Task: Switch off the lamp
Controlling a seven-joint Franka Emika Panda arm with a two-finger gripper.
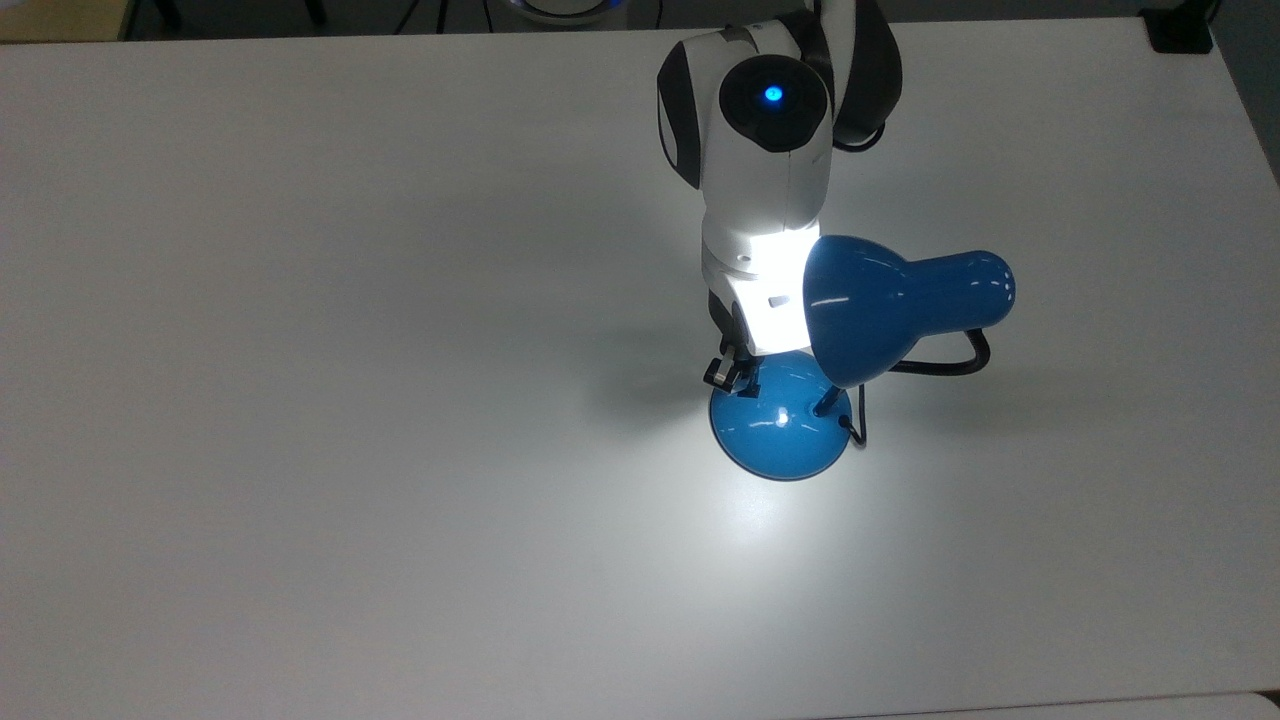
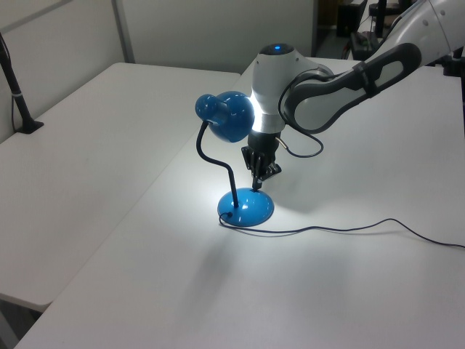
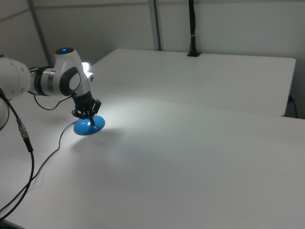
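Our black two-finger claw (image 2: 257,183) hangs tip-down with its fingers drawn tightly together and holding nothing, poised just over the edge of the round domed blue base (image 1: 781,424) of the glossy blue desk lamp (image 1: 868,310). That lamp stands near the middle of the white table (image 1: 300,400), its black bendy neck (image 2: 215,163) arching up to a bell-shaped shade (image 2: 227,116) right beside our white wrist (image 1: 765,180). The lamp is lit: a bright pool falls on the base and the tabletop around it. The small black switch lies under our fingertips in the top view, so we judge the step in hand is the press itself. To do it well, we should come straight down onto the switch, push only until it clicks, and avoid sideways force, since the light base could slide or tip. The thin black cord (image 2: 349,225) trails off to the left view's right, clear of us.
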